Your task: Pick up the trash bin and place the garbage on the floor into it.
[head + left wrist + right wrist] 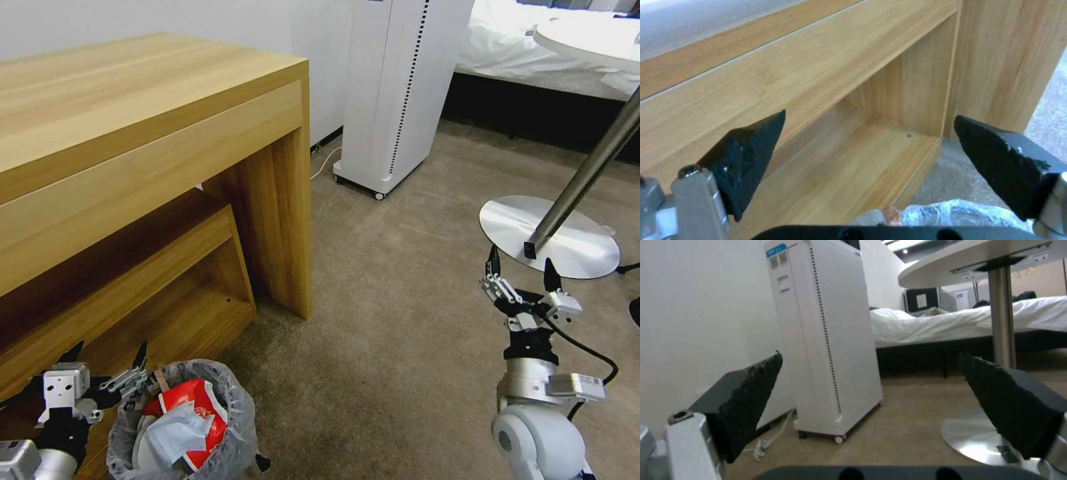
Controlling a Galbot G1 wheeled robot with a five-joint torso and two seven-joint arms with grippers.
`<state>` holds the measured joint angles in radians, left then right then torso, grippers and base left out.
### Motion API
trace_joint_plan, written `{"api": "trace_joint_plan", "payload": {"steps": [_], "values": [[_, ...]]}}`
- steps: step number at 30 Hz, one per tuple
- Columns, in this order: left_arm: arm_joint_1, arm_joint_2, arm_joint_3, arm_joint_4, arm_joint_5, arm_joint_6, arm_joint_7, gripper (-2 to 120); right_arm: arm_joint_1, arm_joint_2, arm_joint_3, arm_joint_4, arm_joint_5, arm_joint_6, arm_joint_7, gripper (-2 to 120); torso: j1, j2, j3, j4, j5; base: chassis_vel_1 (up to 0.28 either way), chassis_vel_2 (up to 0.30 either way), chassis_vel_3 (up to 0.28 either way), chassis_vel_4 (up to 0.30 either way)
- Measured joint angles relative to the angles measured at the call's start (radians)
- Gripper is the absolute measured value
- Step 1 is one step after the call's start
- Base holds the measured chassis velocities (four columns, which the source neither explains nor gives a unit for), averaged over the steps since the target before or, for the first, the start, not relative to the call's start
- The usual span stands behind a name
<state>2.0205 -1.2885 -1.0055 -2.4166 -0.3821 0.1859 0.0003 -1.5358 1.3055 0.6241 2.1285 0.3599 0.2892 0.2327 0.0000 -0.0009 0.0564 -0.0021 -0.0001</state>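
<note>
Trash bin [183,427] on floor [400,320], nearest, at open corner of wooden desk [133,133]; holds red wrappers [197,400], pale mask (bag rim crinkled). Left gripper [107,353] just beside bin rim on its left, fingers apart, empty; the nearer arm. Right gripper [521,263] well apart to the right, fingers apart, empty, near table base [550,237]. Beyond: white tower unit [400,87], bed.

1. One trash bin [233,407] on the floor [400,320], at the wooden desk's [133,120] foot.
2. Two pincers: the left pincer [107,357] and the right pincer [522,265], both spread wide.
3. One white tower appliance [400,87].
4. One round table base [573,250], one pole [593,167].
5. One bed [527,47].
</note>
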Motion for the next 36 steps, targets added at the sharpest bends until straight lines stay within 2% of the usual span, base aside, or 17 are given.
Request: {"api": "trace_joint_plan", "payload": {"steps": [10,36], "values": [[-0.005,0.002,-0.001,0.014,-0.041,-0.004,0.004,100,-0.013,-0.005,-0.019,-0.006,-0.024,-0.003,0.001,100,0.000,0.000,0.000,0.0001,0.0001,0.000,0.000,0.000,0.000],[-0.006,-0.009,0.009,0.019,-0.043,0.002,-0.005,100,-0.011,-0.013,-0.028,-0.005,-0.018,-0.015,0.006,100,0.000,0.000,0.000,0.0001,0.0000,0.000,0.000,0.000,0.000]]}}
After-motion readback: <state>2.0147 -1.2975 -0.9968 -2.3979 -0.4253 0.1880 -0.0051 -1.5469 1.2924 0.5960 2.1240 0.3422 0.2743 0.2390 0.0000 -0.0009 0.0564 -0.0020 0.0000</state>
